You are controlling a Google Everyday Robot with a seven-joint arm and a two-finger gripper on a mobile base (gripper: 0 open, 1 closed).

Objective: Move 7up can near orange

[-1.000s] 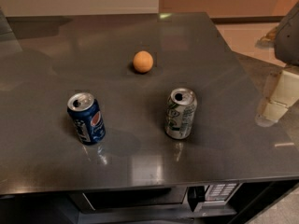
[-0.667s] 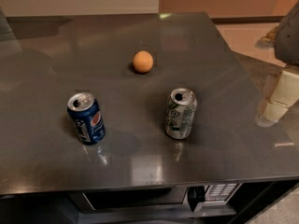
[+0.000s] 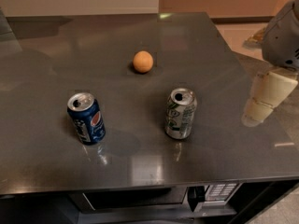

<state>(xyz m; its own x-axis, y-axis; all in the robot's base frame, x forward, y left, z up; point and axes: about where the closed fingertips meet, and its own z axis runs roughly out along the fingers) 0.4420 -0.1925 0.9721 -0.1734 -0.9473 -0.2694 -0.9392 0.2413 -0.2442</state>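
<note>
Only the hand has moved slightly since a second ago: it hangs at the worktop's (image 3: 42, 55) right edge, and I cannot tell whether it is open or closed. The 7up can (image 3: 181, 114) stands upright near centre, apart from the orange (image 3: 143, 61) farther back. Bare surface lies between them, and the Pepsi can (image 3: 86, 118) sits well left.

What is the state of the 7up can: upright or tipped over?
Upright. The 7up can stands on its base on the table, silver top facing up. The gripper hangs at the right edge, apart from it.
</note>
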